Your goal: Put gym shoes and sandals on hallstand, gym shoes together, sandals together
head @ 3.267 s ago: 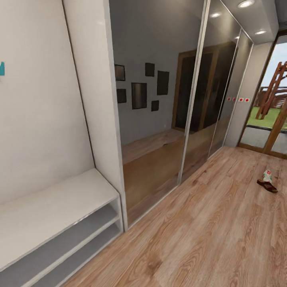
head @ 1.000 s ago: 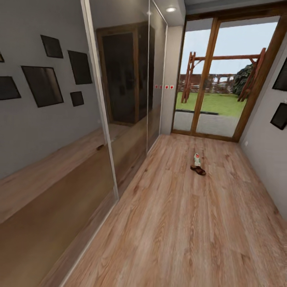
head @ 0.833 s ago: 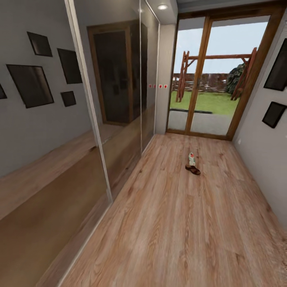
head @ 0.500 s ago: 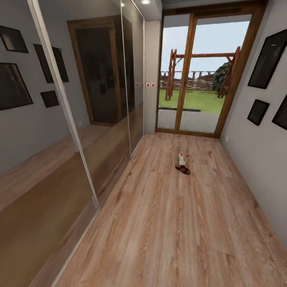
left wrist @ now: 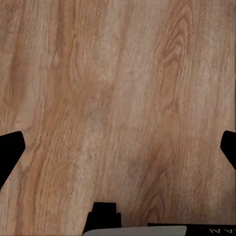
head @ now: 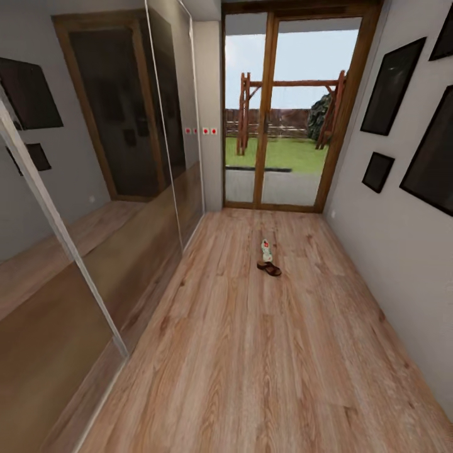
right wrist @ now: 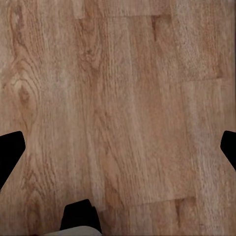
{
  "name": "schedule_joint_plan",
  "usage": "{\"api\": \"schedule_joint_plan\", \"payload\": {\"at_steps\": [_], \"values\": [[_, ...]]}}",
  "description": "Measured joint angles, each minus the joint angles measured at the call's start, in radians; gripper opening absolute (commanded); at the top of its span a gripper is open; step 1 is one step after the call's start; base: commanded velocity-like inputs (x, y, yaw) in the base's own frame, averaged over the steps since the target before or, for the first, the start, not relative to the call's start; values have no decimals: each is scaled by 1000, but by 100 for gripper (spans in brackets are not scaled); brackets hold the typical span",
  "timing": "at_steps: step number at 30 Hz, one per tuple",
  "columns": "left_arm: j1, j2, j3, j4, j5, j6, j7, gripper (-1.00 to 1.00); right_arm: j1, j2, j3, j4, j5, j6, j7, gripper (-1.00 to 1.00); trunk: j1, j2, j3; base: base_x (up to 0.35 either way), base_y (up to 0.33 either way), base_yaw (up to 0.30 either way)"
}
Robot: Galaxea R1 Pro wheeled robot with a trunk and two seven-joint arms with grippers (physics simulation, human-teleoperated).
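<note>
While both claws hang wide open and empty over bare floor, the left claw point(left wrist: 118, 147) and the right claw point(right wrist: 118, 147) each showing only dark fingertips at the frame edges, nothing has been picked up yet. Farther down the corridor floor point(head: 270, 352), short of the glass door point(head: 277, 119), a sandal point(head: 269, 268) lies with a gym shoe point(head: 267, 250) just behind it, toward the door. By my judgement the whole task remains: reaching, lifting and racking all four shoes.

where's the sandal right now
In the head view, the sandal lies on the floor mid-corridor, just in front of a gym shoe, toward the glass door.
</note>
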Motion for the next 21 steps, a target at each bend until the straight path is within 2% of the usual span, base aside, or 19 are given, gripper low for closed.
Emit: {"api": "schedule_joint_plan", "payload": {"at_steps": [17,21], "values": [[0,0,0,0,0,0,0,100,-1,0,0,0,0,1,0,100,0,0,-16,338,0,-245],[1,0,0,0,0,0,0,100,-1,0,0,0,0,1,0,100,0,0,-16,338,0,-142]]}}
